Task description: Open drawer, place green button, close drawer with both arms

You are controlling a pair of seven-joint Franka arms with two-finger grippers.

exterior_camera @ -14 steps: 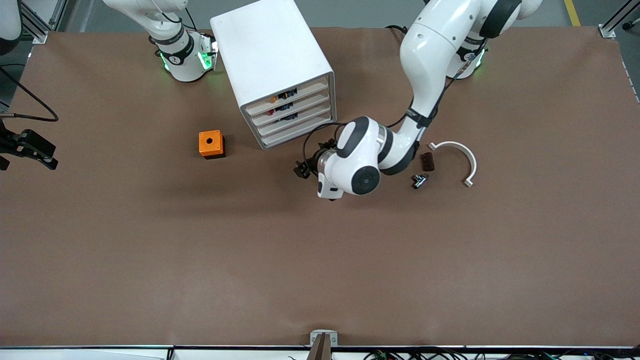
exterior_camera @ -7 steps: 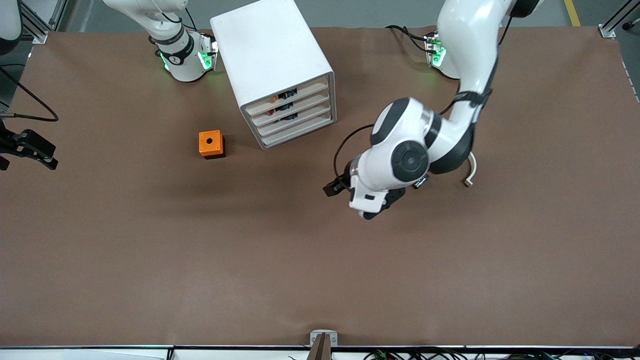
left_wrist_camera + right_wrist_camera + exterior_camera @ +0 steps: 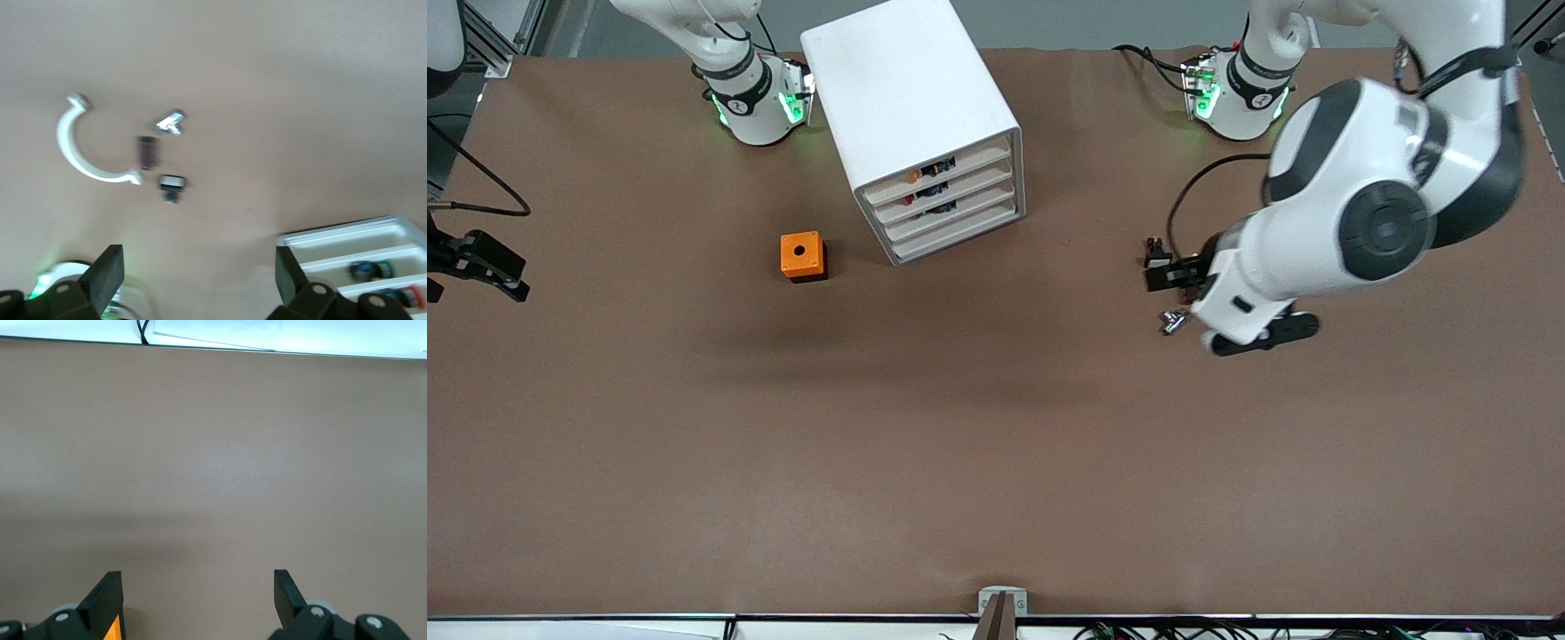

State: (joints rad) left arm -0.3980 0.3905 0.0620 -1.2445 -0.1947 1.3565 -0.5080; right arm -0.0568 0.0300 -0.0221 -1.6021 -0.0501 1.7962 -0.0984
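The white drawer unit (image 3: 911, 107) stands near the arms' bases, and its drawers (image 3: 947, 200) look shut. No green-capped button shows on the bare table. In the left wrist view a small dark-blue part with a green end (image 3: 370, 270) sits at one drawer's front; I cannot tell if it is the button. My left arm (image 3: 1369, 222) hangs over small parts toward its end of the table. My left gripper (image 3: 198, 273) is open and empty, high above the table. My right gripper (image 3: 198, 597) is open and empty, and that arm waits.
A white C-shaped clamp (image 3: 83, 143), a dark brown piece (image 3: 147, 152), a silvery part (image 3: 1172, 322) and a black part with a white face (image 3: 173, 185) lie together. An orange box with a hole (image 3: 802, 256) sits beside the drawer unit toward the right arm's end.
My left arm has swung away from the drawer fronts toward its own end of the table and now covers the clamp and brown piece. The right arm has not moved.
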